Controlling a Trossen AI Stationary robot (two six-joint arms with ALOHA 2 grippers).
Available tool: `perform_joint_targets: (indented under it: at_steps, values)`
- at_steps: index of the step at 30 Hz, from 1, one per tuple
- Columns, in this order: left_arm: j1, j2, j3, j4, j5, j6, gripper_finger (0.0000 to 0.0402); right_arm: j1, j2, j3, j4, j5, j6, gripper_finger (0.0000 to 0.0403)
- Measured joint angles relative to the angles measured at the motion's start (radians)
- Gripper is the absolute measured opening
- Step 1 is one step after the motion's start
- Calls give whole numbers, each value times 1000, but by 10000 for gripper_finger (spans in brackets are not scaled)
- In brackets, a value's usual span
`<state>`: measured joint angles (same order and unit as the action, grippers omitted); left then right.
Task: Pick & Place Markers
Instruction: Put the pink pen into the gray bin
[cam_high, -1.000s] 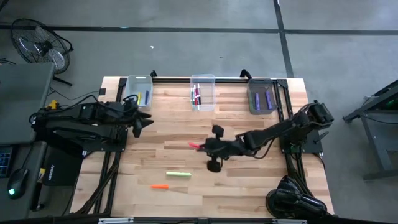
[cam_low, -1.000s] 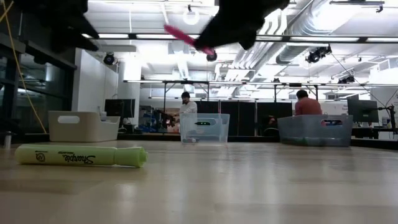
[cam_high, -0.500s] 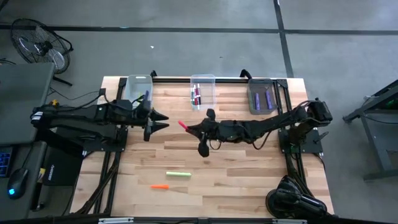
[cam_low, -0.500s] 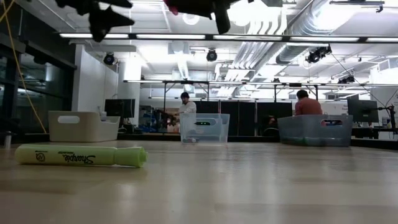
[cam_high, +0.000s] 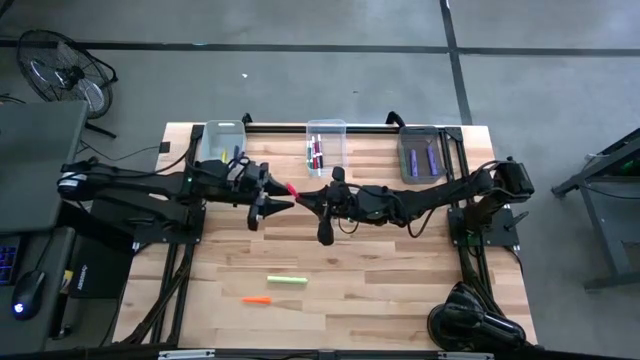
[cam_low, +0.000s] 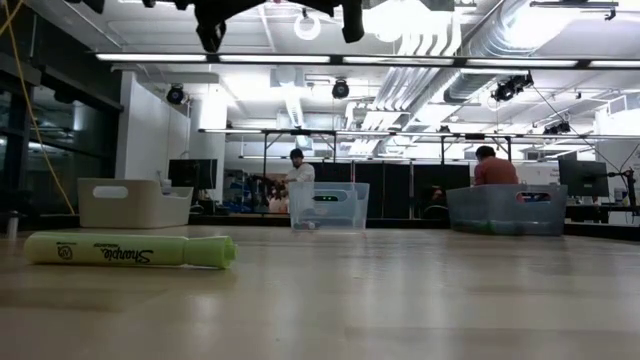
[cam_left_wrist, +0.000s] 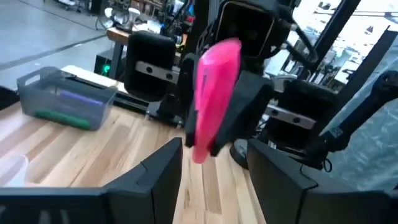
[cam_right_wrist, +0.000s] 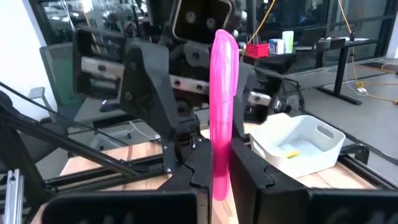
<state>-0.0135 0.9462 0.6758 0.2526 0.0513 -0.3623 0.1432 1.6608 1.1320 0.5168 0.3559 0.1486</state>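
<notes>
The right gripper (cam_high: 298, 197) is clamped on a pink marker (cam_high: 291, 188) above the middle of the table (cam_high: 380, 290), held in the air. The left gripper (cam_high: 276, 203) faces it with its fingers apart, the marker's free end just at their tips; in the left wrist view the marker (cam_left_wrist: 212, 93) sits between the 2 fingers (cam_left_wrist: 152, 177) without touching either

Risks, as I judge them: if the right lets go before the left has closed, the marker falls to the table; if the left closes off-centre, it could knock the marker askew or pinch only the tip, so it slips

3 bins stand along the top edge. The left bin (cam_high: 222, 143) holds a yellow and a dark marker, the middle bin (cam_high: 326, 148) red and dark ones, the right bin (cam_high: 422, 157) purple ones. A green marker (cam_high: 286, 281) and an orange marker (cam_high: 256, 299) lie loose at lower centre
</notes>
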Motion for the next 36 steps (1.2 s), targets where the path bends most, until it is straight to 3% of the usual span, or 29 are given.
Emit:
perform_joint_targets:
  at_steps: [10,20,24,32,36]
  values:
    - [0,60,0,181,-36,18,176,0,0,0,3,-26,0,22]
    - [0,61,0,217,-61,44,174,0,0,0,4,-26,-1,22]
    - [0,61,0,216,-60,44,148,0,0,0,4,-26,-1,22]
    - [1,61,0,216,-44,47,54,0,0,0,4,-26,0,22]
    - [0,61,0,216,-22,48,50,1,0,0,4,-26,1,21]
